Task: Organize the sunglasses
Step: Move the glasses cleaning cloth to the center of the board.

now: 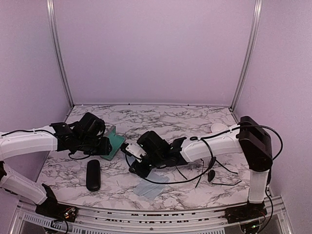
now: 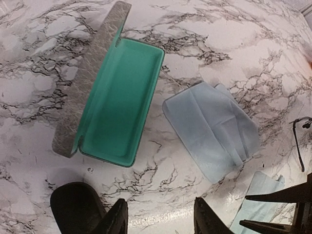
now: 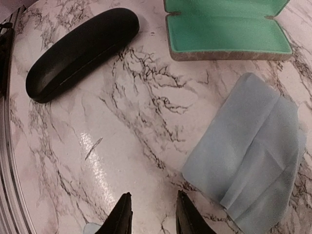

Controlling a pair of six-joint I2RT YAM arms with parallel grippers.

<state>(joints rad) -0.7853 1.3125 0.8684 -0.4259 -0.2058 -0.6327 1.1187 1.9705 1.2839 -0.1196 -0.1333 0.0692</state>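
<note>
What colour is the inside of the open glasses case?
The open case is lined in teal green, clearest in the left wrist view.

No lettering, label, brand mark, number or sign can be read in any of the three views.
</note>
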